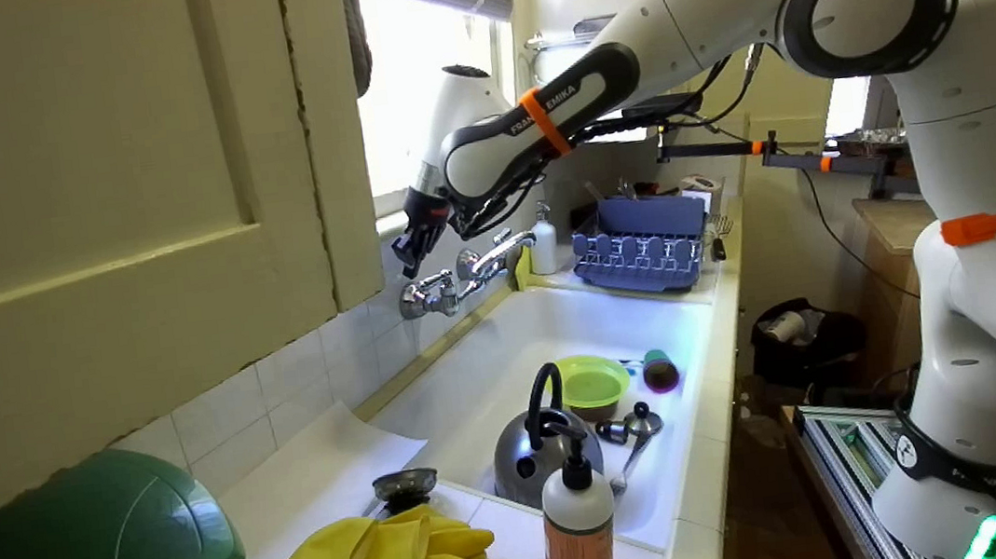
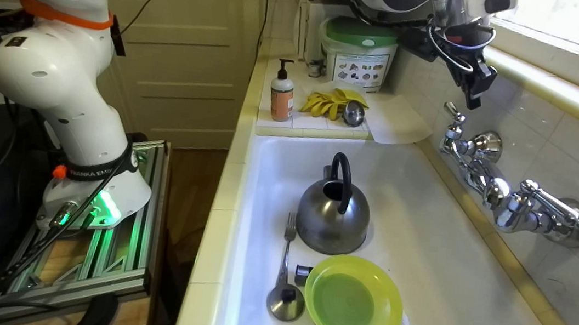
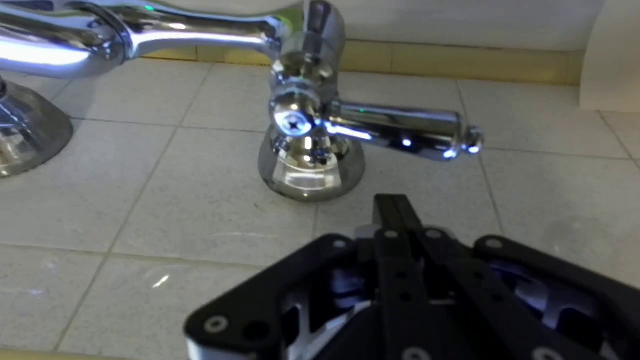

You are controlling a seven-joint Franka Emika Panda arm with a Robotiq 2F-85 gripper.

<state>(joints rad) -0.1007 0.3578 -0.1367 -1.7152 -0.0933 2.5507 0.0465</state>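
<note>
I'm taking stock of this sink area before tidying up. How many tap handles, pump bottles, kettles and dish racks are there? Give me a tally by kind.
Tap handles: 2
Pump bottles: 2
Kettle: 1
Dish rack: 1
Total: 6

Faucet handle (image 3: 400, 128) obstructing just below pincer (image 3: 394, 205), open air above kettle (image 2: 333, 223)

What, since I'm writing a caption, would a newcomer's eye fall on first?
Probably the jointed white robot arm stretched over the white sink, its shut black gripper near a chrome faucet lever. Next, the round lime-green bowl beside the grey metal kettle in the sink, and yellow rubber gloves on the tiled counter.
</note>
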